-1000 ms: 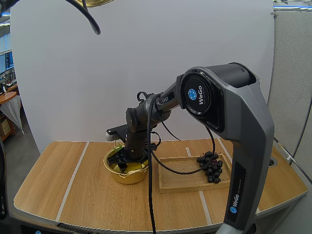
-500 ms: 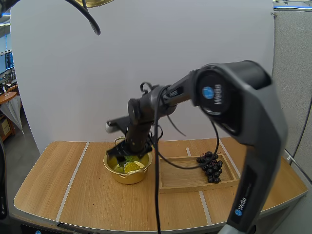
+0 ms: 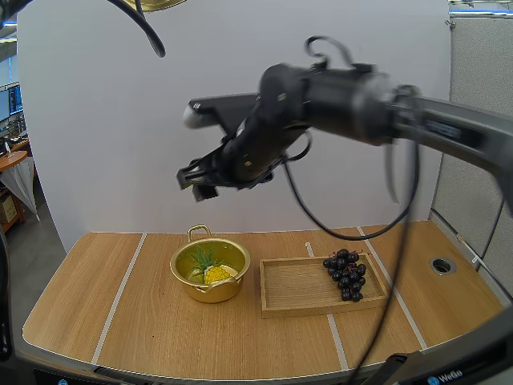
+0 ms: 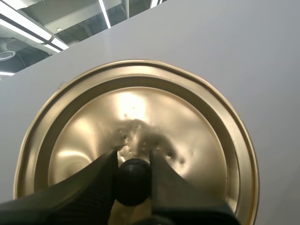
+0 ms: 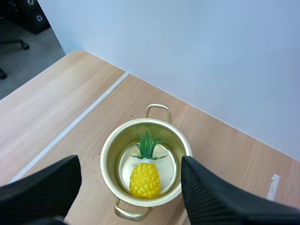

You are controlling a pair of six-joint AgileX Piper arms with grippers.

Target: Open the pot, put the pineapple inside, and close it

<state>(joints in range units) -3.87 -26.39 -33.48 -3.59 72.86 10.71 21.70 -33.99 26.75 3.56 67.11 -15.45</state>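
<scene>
Right jaws have lifted clear of the pot (image 3: 210,290) to upper centre of the high view, wide and empty; pineapple (image 5: 144,180) sits inside it, lower centre-left. Left jaws pinch the lid (image 4: 187,117) by its knob (image 4: 133,180); lid tilt is hard to judge, so it may land off-rim or snag the crown leaves. One each: pot, lid, pineapple, tray (image 3: 296,301), grape bunch (image 3: 346,277).

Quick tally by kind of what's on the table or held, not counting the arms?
pot: 1
lid: 1
pineapple: 1
wooden tray: 1
bunch of grapes: 1
Total: 5
</scene>
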